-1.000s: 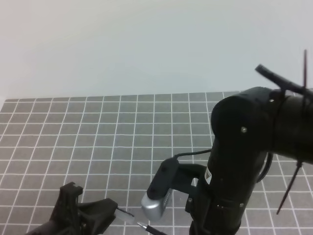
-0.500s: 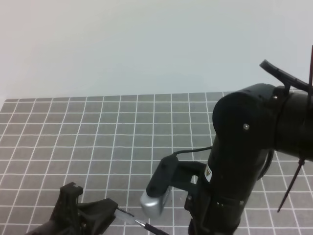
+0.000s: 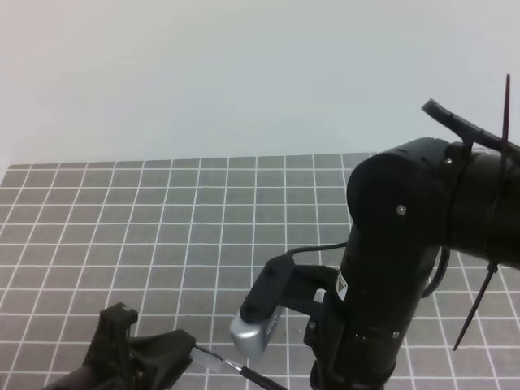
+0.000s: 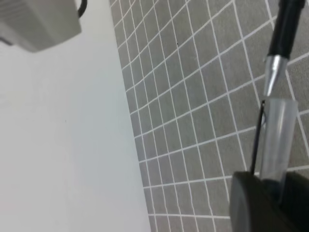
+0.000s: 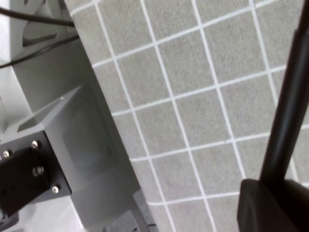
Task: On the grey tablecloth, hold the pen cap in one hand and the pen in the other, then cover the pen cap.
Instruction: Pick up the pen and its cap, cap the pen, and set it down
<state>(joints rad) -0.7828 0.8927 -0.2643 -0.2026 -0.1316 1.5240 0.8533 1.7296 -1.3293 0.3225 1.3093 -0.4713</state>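
Silvery pen tip just touches the left jaws' clear pen cap.

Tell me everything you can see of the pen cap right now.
The pen cap looks like a translucent, frosted plastic tube with a thin dark clip along its side. Its base sits in the left claw, its open mouth toward the pen. The pen's silvery tip is right at that mouth, capping not finished.
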